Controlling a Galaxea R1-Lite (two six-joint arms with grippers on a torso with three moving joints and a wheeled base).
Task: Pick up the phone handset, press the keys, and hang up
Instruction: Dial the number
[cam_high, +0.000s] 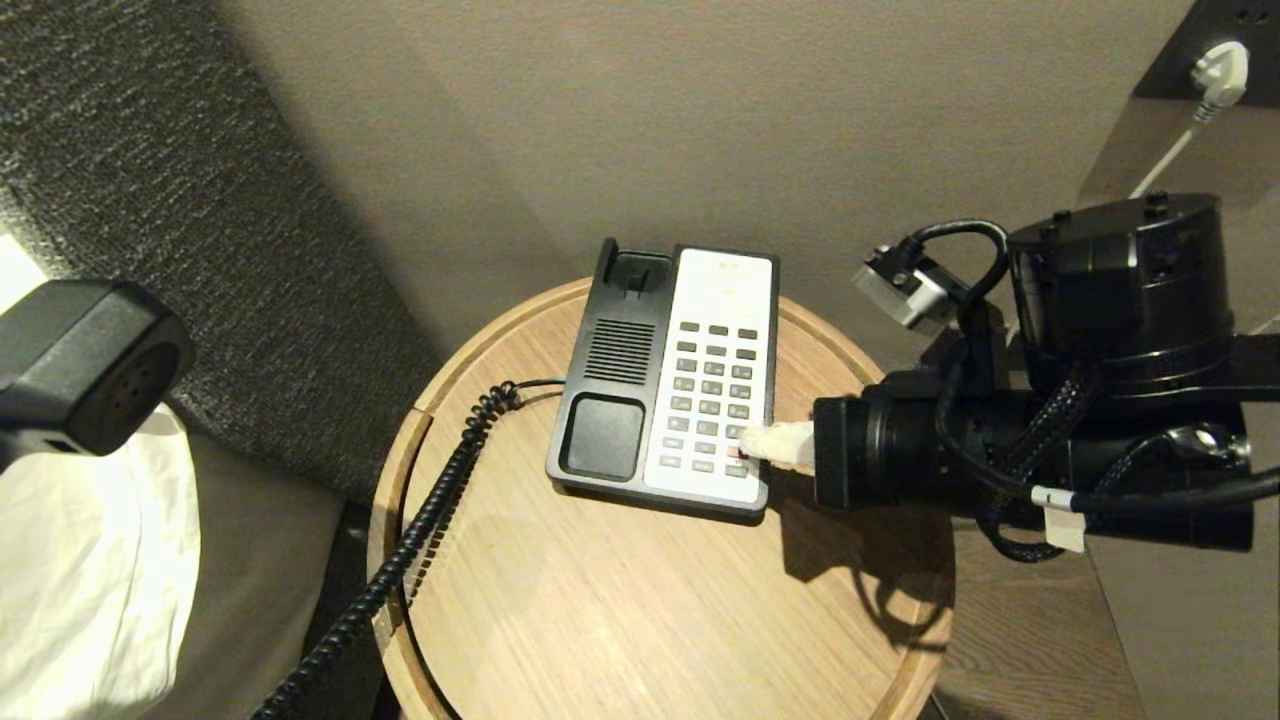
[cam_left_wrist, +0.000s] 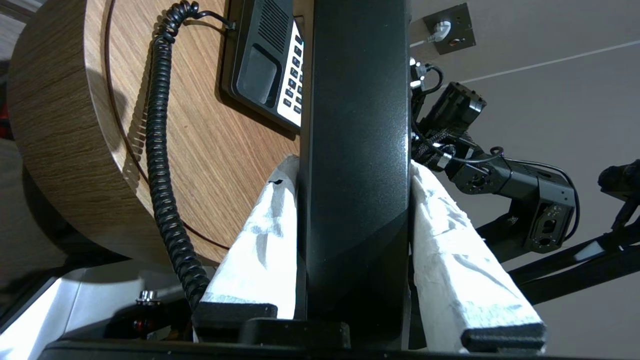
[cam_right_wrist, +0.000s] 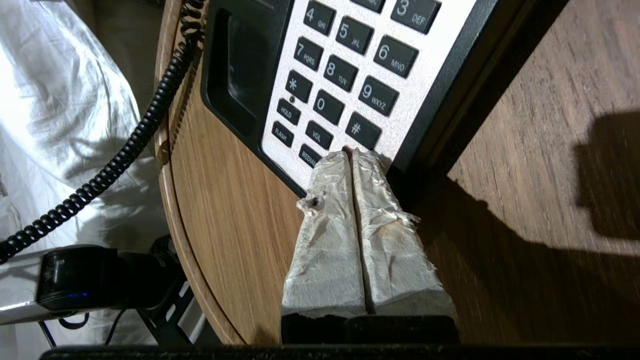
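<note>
Left gripper (cam_left_wrist: 352, 210) clamps phone handset (cam_left_wrist: 355, 125), lifted off table. Right gripper (cam_right_wrist: 352, 155) pinched closed, empty, tips on keypad (cam_right_wrist: 345, 75) bottom row.

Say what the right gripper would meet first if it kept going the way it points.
The right gripper, shut, points at the phone base's lower key rows; it would likely meet the bottom-row key below "#" first, though contact depth is unclear.

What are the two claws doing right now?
Left gripper: shut on the handset, held off the table.
Right gripper: shut, empty, tips at the bottom row of keys on the phone base.
</note>
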